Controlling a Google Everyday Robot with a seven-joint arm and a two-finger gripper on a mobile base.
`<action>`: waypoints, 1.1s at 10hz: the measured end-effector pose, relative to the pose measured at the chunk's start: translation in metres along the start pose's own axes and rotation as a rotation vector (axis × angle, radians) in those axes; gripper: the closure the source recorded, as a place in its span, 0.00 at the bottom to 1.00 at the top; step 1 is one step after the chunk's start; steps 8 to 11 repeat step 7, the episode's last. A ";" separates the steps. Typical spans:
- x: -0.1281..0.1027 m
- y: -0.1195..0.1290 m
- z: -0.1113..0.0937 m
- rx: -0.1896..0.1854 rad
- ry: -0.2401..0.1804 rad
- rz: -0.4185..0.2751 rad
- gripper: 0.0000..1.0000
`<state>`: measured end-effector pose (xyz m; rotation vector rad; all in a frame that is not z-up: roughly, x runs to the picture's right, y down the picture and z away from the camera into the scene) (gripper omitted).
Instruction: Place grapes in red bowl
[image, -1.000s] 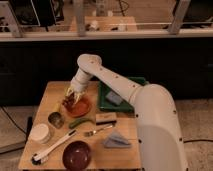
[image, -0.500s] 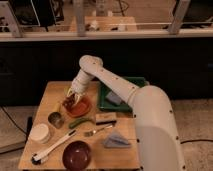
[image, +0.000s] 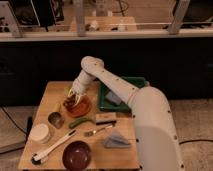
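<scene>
We note the gripper (image: 75, 97) low over the red bowl (image: 80, 107), at the far-left part of the wooden table (image: 112, 155). The grapes (image: 71, 101), a dark lumpy cluster, sit at the bowl's left side directly under the gripper; we cannot tell whether the gripper grips them or has let go of them.

Around the bowl: a small metal cup (image: 56, 119) just to its front-left, a green elongated vegetable (image: 80, 122) lying in front of it, and a yellowish item (image: 67, 90) partly hidden behind the arm on the far side. Further forward we record a white round lidded container (image: 39, 133), a white-handled brush (image: 51, 148) lying diagonally, a deep dark maroon bowl (image: 77, 155) near the front edge, a metal fork (image: 98, 131), a small brown box (image: 105, 118) and a crumpled grey cloth (image: 116, 141). A green tray (image: 134, 81) sits at the far right of the table, holding a grey object (image: 114, 98); the white arm (image: 117, 85) crosses over it.

The table is pale wood, smooth, rectangular. Behind it runs a dark wall or cabinet face under a light rail with metal posts; beyond is a dim room with another table. The floor is grey.
</scene>
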<state>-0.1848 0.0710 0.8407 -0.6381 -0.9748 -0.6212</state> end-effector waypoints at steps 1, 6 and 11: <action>0.003 0.001 -0.001 0.009 -0.002 0.008 0.73; 0.006 0.003 -0.003 0.018 -0.007 0.019 0.27; 0.007 0.004 -0.004 0.020 -0.006 0.019 0.23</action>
